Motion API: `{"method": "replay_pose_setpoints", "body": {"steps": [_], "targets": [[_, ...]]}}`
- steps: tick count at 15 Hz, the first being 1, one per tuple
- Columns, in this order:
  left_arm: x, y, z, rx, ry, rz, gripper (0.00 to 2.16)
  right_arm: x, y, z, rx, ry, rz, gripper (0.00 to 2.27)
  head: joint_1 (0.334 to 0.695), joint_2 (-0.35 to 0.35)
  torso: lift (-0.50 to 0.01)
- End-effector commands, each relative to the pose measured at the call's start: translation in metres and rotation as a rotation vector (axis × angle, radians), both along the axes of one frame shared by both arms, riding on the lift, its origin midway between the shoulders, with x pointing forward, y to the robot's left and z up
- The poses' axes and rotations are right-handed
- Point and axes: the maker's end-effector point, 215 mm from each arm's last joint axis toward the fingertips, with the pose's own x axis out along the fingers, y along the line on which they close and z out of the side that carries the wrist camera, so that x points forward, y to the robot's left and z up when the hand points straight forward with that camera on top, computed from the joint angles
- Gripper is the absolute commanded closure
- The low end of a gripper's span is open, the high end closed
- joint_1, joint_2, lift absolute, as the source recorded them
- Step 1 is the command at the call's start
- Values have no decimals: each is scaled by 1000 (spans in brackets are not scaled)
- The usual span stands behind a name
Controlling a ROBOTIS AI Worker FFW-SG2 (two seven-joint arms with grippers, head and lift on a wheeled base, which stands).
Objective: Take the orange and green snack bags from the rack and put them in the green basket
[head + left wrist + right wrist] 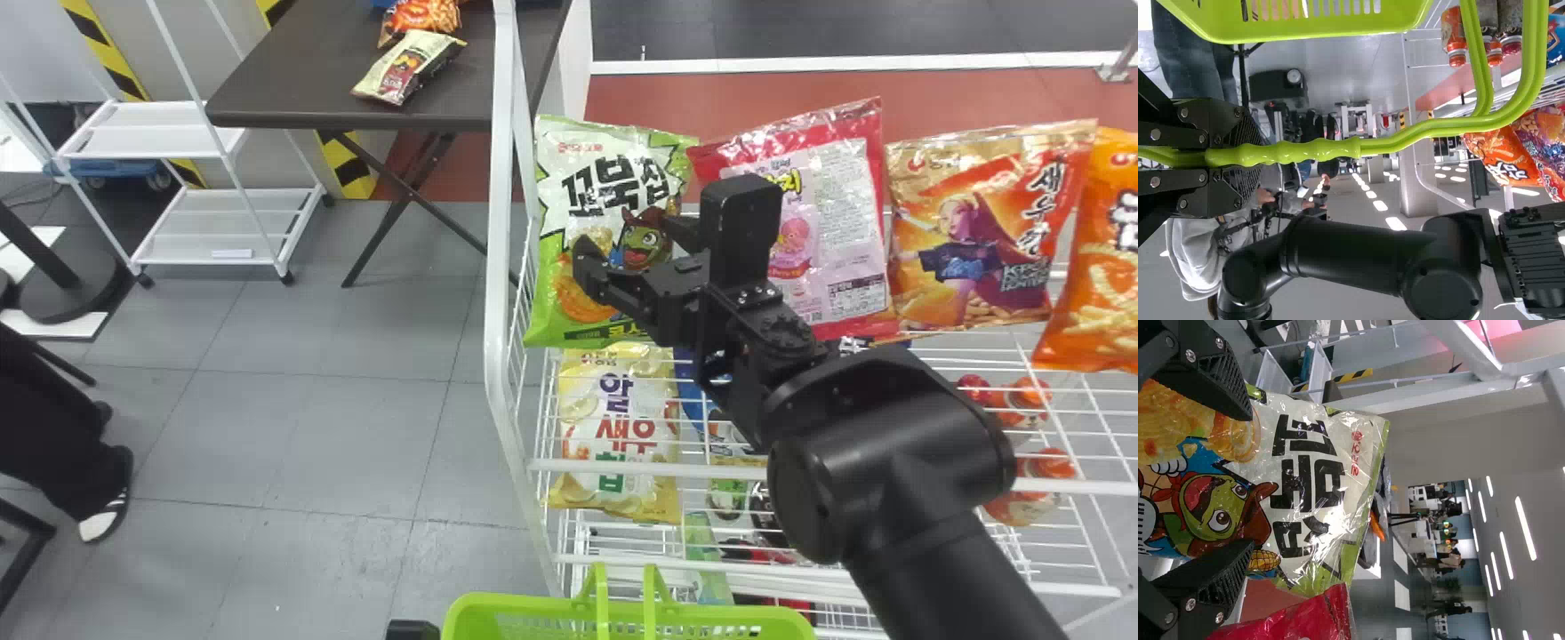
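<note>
In the head view my right gripper point(636, 253) is open in front of the green snack bag point(591, 311) at the rack's left end. In the right wrist view the fingers of my right gripper point(1238, 483) stand apart, with the green bag point(1305, 480) between and behind them. An orange snack bag point(1095, 267) stands at the rack's far right. The green basket point(524, 609) is at the bottom edge of the head view; the left wrist view has my left gripper point(1238, 157) shut on the handle of the green basket point(1305, 30).
A pink-red bag point(836, 240) and a gold-orange bag point(969, 258) stand between the green and orange ones. The rack's white side frame point(500, 267) rises just left of the green bag. A yellow-white bag point(613, 436) lies on the shelf below. Farther back stands a dark table point(302, 71).
</note>
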Motion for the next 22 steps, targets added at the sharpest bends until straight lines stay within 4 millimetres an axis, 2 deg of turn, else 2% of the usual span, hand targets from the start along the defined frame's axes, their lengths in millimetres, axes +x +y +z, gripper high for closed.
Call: {"method": "replay_pose_setpoints", "body": {"steps": [1, 2, 3, 4, 6, 7, 8, 12, 16, 17, 20, 22], "targets": [[2, 0, -2, -2, 3, 3, 1997, 1, 8, -11, 9, 53, 45, 201, 695, 111, 0], [3, 0, -2, -5, 3, 2, 1997, -2, 13, -15, 7, 69, 71, 296, 695, 114, 0], [3, 0, -3, -5, 6, 3, 1997, -6, 17, -18, 2, 83, 94, 485, 695, 121, 0], [5, 0, -4, -5, 6, 4, 1997, -10, 20, -20, -4, 97, 108, 792, 695, 128, 0], [5, 0, -5, -6, 9, 5, 1997, -18, 28, -17, -1, 89, 122, 1838, 695, 142, 0], [5, 0, -5, -6, 9, 5, 1997, -20, 30, -11, -2, 75, 124, 2088, 695, 146, 0], [5, -1, -5, -6, 10, 6, 1997, -22, 31, -3, 3, 61, 124, 2219, 695, 151, 0], [6, -3, -1, -7, 1, 3, 1997, -45, 31, 32, 49, 32, 133, 2246, 695, 166, 0], [2, -9, 0, -3, -3, -10, 1997, -62, -24, 43, 30, 29, 72, 2246, 695, 147, 0], [3, -9, 1, -2, -7, -11, 1997, -69, -39, 41, 13, 38, 47, 2246, 695, 104, 0], [2, -10, 2, -2, -11, -13, 1997, -98, -82, 46, 16, 68, 16, 2246, 695, 37, 0], [3, -10, 1, -2, -11, -13, 1997, -119, -99, 49, 40, 104, 15, 2246, 695, -26, 0]]}}
